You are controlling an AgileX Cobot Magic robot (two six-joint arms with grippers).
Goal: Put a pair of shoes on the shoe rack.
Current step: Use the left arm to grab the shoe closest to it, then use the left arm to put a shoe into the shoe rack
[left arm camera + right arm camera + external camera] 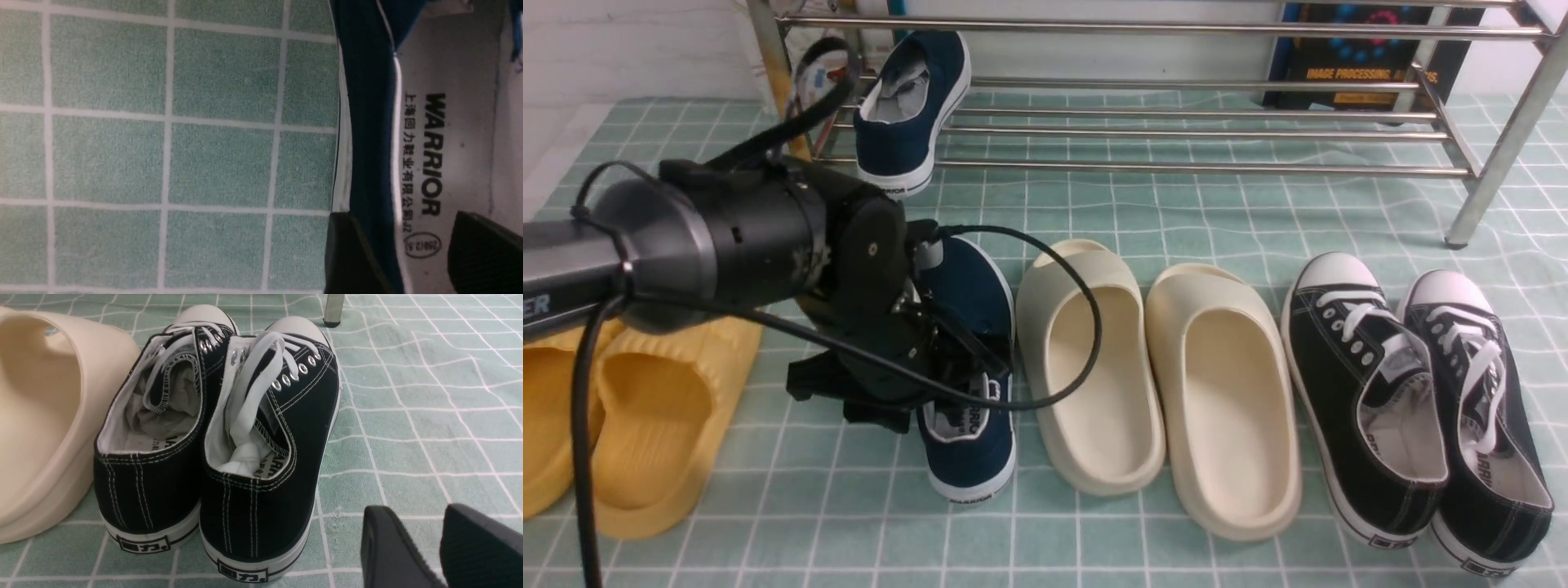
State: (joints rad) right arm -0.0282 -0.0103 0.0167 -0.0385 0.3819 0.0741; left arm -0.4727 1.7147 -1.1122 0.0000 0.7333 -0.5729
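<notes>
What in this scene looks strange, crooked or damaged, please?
One leg of the shoe rack is different: the leg at the robot's left shows yellowish staining, perhaps rust. The cloth is wrinkled, since its printed lines run wavy. I see no spill.

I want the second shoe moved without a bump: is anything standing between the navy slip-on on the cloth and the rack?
Yes: the left arm's dark wrist and its looping cable pass over the navy slip-on. Nothing else visible stands between it and the rack.
</notes>
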